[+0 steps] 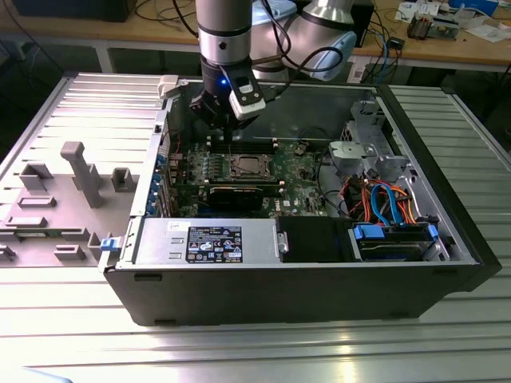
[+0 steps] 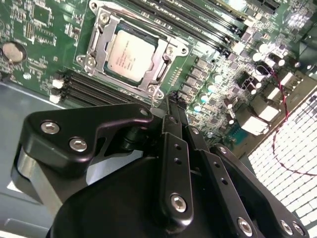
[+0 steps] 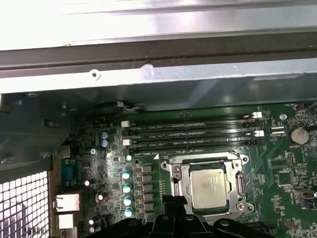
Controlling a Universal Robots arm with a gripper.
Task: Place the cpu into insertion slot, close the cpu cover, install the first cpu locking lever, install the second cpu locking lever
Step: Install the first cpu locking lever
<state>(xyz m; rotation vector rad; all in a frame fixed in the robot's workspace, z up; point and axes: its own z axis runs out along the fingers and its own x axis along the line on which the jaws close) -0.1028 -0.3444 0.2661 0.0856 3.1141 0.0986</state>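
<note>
Already the dull silver-grey square cpu (image 2: 130, 53) sat in the silver-rimmed insertion slot (image 2: 101, 21), the thin silver metal cpu cover (image 2: 159, 71) framing it; the black gripper (image 2: 174, 111) hovered beside it, fingers seemingly pinched together on nothing, so levering wanted a gentle, square approach

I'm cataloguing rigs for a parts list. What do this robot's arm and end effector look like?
The arm is a silver-grey tube with black joint bands, a blue light and black cables. The end effector is matte black, with bolted linkage plates, silver screws and slim fingers.
</note>
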